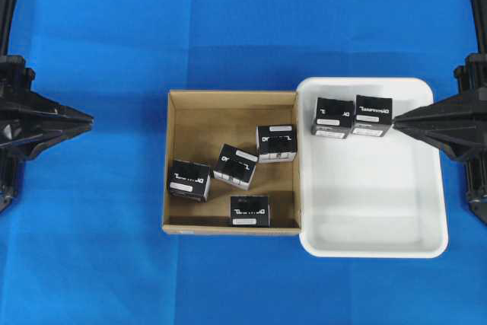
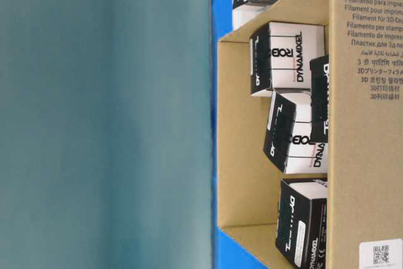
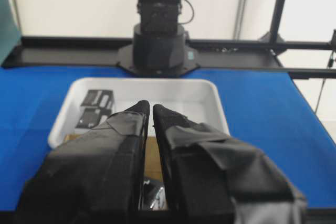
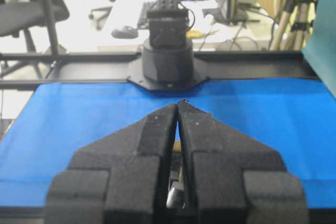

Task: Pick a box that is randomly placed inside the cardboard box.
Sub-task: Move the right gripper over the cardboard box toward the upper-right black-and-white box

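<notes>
Black foam-padded fingers (image 3: 131, 145) of the left gripper (image 3: 151, 109) are filling the bottom of the left wrist view, pressed almost together with only a thin slit between them and nothing held. Across the table, the right gripper (image 4: 177, 106) is showing the same narrow, empty pinch, its tips meeting at a point. From overhead, both are waiting at the table's edges: the left gripper (image 1: 85, 120) at the far left, the right gripper (image 1: 397, 119) pointing at the white tray's right side.

Between them, a large shallow brown cardboard box (image 1: 176, 104) is sitting on the blue cloth (image 1: 91, 249), touching the left wall of a white plastic tray (image 1: 380, 245). Four small black rectangular cartons with white lettering are lying inside the cardboard box, well apart from either gripper: one at the left (image 1: 189, 180), one tilted in the middle (image 1: 235, 166), one toward the right wall (image 1: 276, 143), and one along the near wall (image 1: 249, 211). Two more black cartons (image 1: 332, 117) (image 1: 372, 116) are standing side by side, touching, in the tray's far-left corner.
</notes>
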Tool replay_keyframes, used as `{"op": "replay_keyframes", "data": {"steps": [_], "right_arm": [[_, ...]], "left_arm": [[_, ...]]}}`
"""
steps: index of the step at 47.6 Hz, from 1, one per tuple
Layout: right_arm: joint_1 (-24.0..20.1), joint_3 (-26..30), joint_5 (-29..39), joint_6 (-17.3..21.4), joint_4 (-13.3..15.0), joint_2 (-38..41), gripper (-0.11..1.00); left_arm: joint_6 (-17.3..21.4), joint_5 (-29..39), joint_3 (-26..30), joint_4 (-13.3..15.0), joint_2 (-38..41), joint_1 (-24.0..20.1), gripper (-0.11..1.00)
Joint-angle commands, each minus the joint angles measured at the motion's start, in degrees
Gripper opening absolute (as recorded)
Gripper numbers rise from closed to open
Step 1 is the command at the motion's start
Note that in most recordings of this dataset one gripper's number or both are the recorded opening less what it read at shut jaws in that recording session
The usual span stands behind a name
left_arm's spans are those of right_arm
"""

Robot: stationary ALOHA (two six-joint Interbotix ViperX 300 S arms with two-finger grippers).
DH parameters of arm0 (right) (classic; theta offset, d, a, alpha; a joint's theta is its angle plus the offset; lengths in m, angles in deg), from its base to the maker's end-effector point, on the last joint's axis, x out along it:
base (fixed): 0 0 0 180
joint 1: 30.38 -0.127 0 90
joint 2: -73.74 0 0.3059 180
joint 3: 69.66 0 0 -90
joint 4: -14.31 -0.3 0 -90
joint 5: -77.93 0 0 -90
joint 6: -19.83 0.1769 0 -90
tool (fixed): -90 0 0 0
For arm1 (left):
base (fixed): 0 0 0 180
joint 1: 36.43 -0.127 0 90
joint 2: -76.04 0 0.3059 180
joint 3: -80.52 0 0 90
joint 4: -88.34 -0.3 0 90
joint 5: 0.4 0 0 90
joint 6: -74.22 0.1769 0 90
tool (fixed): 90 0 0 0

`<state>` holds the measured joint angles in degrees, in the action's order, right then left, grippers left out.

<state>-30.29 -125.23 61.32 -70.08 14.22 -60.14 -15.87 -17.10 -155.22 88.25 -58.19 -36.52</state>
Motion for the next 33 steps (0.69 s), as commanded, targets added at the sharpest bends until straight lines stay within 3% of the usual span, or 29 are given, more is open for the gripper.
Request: {"op": "replay_keyframes", "data": {"steps": [1,3,6,10,21,33], "right_arm": [[-0.26,0.70,-0.18,0.97,-0.70,0.53,0.14],[-0.26,0.97,0.70,1.41,-1.93,0.62,0.13],[-0.26,2.11,3.69,3.78,-5.19,0.97,0.06],[-0.26,3.96,8.26,6.94,-7.21,1.93,-0.01],[-0.44,13.01,22.24,19.42,-8.44,8.26,-0.02],[-1.41,24.17,37.71,26.54,-8.53,19.42,-0.02]], "left_arm": [[-2.20,1.32,2.20,-0.70,1.23,0.18,0.14],[-2.72,2.29,2.90,-0.79,1.49,0.09,0.13],[-3.34,3.96,3.52,-0.79,1.76,0.00,0.02],[-3.52,6.06,4.04,-0.79,1.49,0.18,-0.06],[-3.52,8.26,4.66,-0.79,0.09,0.35,-0.07],[-3.52,8.53,5.27,-0.79,0.53,0.53,-0.07]]}}
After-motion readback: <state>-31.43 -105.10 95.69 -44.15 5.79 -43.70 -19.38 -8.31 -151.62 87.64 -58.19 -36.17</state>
